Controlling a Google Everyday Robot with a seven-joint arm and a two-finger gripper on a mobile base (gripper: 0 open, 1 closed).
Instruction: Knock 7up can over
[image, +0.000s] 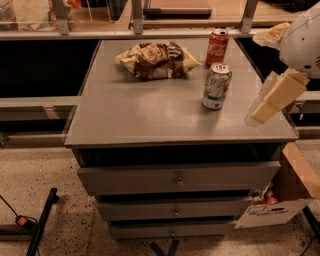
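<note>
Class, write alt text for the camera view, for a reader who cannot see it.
A 7up can stands upright on a grey drawer cabinet, with the robot's gripper hovering at the picture's right, apart from it. Farther back are a red Coca-Cola can and a snack bag.

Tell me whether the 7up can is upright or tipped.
Upright: the 7up can stands on its base on the cabinet, silver top up. The gripper hangs to its right, apart.
</note>
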